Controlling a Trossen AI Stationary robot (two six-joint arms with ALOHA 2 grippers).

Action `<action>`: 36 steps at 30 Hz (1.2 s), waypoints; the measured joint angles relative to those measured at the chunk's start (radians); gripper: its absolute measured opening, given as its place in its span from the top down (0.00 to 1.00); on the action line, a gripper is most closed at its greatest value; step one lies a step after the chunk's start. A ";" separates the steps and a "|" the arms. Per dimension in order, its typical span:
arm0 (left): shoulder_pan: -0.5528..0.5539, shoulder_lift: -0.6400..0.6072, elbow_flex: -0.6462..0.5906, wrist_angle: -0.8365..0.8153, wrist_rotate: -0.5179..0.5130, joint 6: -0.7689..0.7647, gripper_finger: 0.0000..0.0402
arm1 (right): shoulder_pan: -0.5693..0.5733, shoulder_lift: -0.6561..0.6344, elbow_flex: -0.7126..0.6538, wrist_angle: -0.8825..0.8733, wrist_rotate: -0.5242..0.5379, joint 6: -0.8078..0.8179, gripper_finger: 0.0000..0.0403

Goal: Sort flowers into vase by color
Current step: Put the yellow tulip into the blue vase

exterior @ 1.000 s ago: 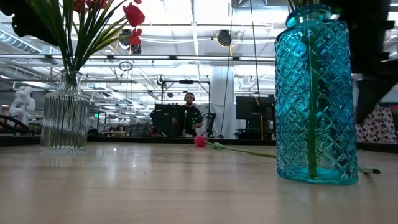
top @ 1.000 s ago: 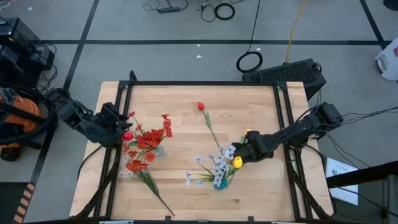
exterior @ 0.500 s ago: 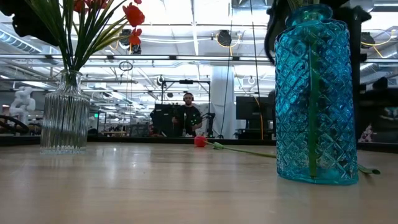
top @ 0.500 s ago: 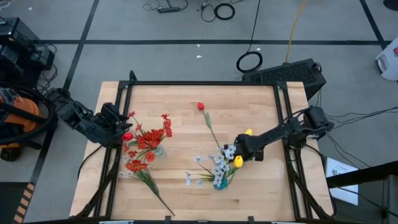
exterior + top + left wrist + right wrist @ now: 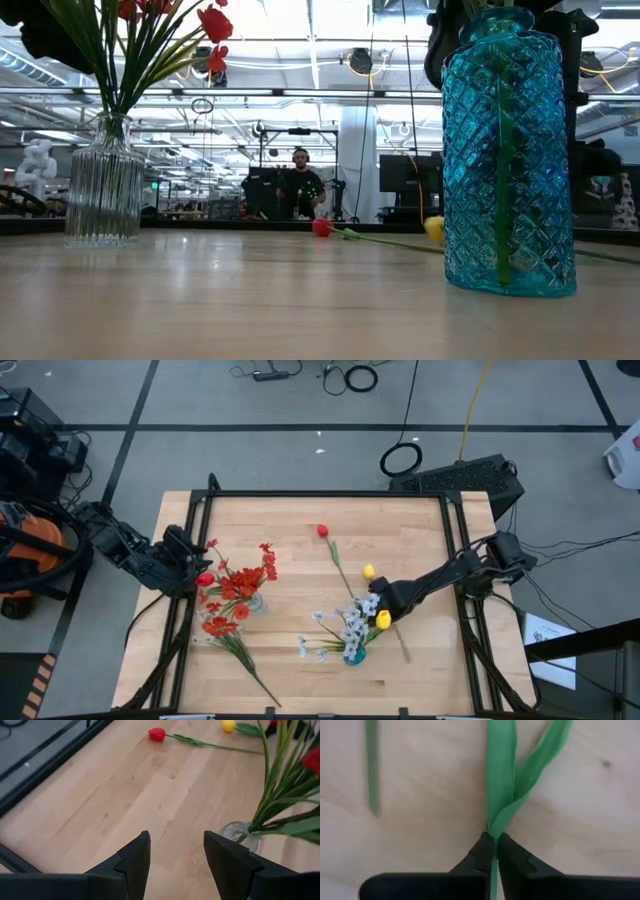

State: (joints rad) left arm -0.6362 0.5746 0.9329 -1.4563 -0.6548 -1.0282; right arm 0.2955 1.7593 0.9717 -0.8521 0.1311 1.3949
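A yellow tulip lies on the table right of centre, its stalk running toward the near edge. My right gripper is shut on that stalk. The blue vase stands just nearer, holding white blossoms and another yellow tulip. A red tulip lies flat at centre far. The clear ribbed vase holds red flowers at the left. My left gripper waits open beside it, at the table's left edge. My right gripper pinches the yellow tulip's thin stalk between its two fingertips, just below where the two leaves branch off. The fingers slant down from the table's right. The tulip's head and stalk lie low on the table.
A red spray lies on the table near the clear vase, its stalk pointing to the near edge. Black frame rails border the table. Bare wood lies at the far left and near right. A person stands in the room beyond.
My right arm has reached toward the table's left edge and dropped lower. The yellow tulip's head has shifted toward the left edge. In the low view it now shows on the table beside the blue vase.
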 joint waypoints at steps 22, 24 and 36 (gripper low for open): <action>0.000 0.000 0.000 -0.002 -0.004 0.069 0.53 | 0.371 -0.348 -0.002 -0.055 0.315 0.164 1.00; 0.000 0.000 0.000 -0.001 -0.006 0.068 0.53 | 0.417 -0.390 -0.002 -0.063 0.399 0.212 1.00; 0.000 0.000 0.000 -0.001 -0.022 0.070 0.53 | 0.624 -0.576 -0.002 -0.143 0.807 0.416 1.00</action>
State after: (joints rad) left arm -0.6363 0.5747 0.9329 -1.4576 -0.6769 -0.9580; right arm 0.9191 1.1836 0.9699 -0.9948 0.9379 1.8112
